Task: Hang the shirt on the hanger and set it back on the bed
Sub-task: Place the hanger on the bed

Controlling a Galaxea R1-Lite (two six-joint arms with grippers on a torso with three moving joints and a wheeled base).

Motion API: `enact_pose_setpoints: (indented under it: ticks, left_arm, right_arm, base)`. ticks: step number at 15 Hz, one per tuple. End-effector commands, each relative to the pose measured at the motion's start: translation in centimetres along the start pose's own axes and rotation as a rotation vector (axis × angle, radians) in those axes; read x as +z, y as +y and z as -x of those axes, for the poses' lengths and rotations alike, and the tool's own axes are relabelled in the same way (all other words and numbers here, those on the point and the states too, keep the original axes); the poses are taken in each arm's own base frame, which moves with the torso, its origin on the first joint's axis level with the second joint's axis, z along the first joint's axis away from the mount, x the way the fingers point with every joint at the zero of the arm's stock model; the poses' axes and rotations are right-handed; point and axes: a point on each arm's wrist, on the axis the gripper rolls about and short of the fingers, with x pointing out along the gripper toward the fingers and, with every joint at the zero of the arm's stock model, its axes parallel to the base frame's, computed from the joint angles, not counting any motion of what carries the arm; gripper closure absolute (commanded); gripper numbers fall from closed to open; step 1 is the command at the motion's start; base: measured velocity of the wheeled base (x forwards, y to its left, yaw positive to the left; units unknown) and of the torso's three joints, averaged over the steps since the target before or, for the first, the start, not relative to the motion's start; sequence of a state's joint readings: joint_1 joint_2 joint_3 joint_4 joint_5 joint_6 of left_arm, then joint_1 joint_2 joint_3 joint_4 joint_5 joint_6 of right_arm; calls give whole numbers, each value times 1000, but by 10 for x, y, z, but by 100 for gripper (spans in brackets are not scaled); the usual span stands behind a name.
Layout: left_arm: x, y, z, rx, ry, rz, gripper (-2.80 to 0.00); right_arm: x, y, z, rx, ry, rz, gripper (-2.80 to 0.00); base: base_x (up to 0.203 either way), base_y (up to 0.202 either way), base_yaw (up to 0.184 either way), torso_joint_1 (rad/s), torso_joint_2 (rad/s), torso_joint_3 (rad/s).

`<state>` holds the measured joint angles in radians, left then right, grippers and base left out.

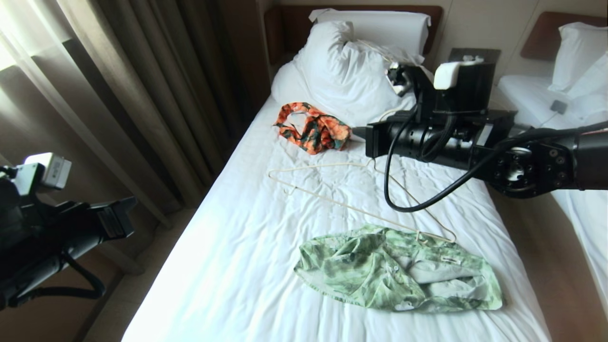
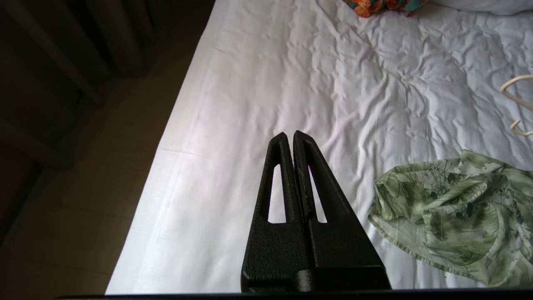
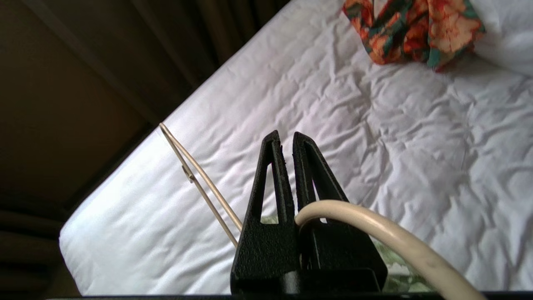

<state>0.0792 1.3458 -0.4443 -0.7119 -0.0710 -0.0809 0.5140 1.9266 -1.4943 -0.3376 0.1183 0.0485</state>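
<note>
Crumpled green shirt [image 1: 399,273] on the near part of the bed [image 1: 228,256], cream hanger [image 1: 332,199] slanting just above it, hook clenched in the right end effector [image 3: 287,137], left end effector [image 2: 290,135] clenched empty over the bed's left side, orange floral garment [image 1: 313,128] by the pillows [image 1: 351,71].

Right arm [image 1: 475,142]: matte black cylindrical housings, a round joint ringed with small screws, and a boxy black wrist module capped by a white block at its 12 o'clock. A thick black cable [image 1: 403,190] loops beneath it. Left arm [image 1: 61,232]: black, blocky, bearing a white-grey box (with a label) on top. Fingers [image 2: 287,175]: black, textured, tapered wedges with triangular cut-outs.
</note>
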Motion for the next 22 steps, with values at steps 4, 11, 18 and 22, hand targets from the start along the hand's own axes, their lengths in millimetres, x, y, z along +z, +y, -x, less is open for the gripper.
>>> enact_pose_setpoints:
  ticks: [4,11,18,22]
  left_arm:
    - [1,3,14,20,-34,2,0]
    - [-1,7,26,47,-48,6,0]
    - [-5,7,24,41,-30,8,0]
    - [-5,6,24,37,-30,4,0]
  right_arm:
    - [-84,-55,5,-140,362,-117,0]
    - [-159,-86,-3,-114,618,-112,0]
    - [-208,-107,-32,-160,567,13,0]
    - [-215,-115,-38,-195,539,26,-280]
  base:
    - [0,0,0,0,0,0]
    - [0,0,0,0,0,0]
    - [0,0,0,0,0,0]
    - [0,0,0,0,0,0]
